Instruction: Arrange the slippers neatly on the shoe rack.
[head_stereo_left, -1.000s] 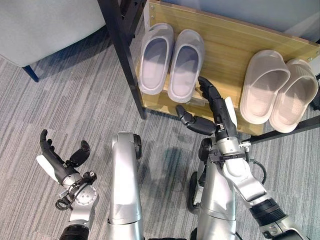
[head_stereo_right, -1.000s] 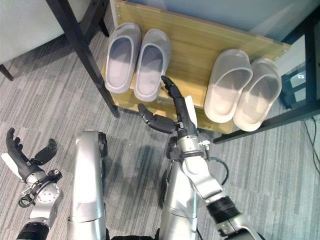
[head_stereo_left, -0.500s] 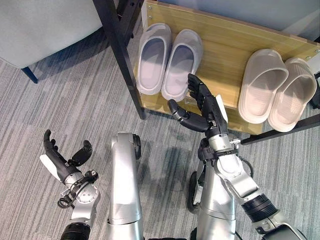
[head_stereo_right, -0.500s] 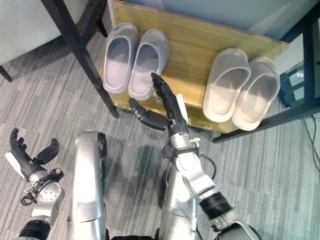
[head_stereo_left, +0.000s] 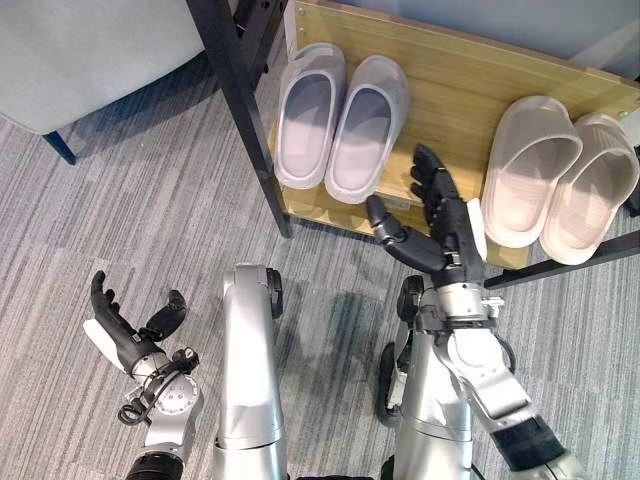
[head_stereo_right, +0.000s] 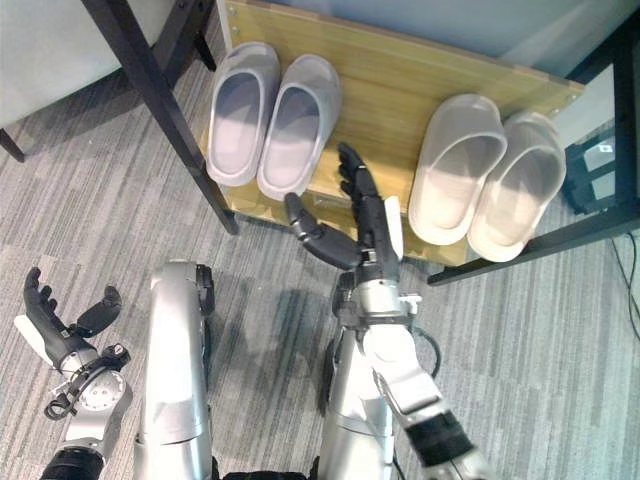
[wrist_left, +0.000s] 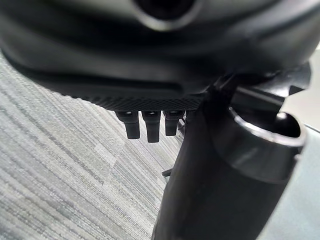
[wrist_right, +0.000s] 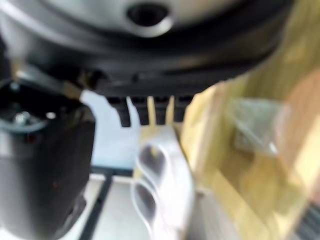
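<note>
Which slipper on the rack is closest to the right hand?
The grey pair's right-side slipper, just beside the right hand; the beige slippers sit further off on the wooden shelf.

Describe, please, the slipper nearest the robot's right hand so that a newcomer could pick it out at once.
Start at the wooden shoe rack, which holds a grey pair on its left part and a beige pair on its right. Take the grey pair: the slipper you want is the right-hand grey slipper, lying beside the open right hand. Its twin, the left-hand grey slipper, lies by the rack's black post.
</note>
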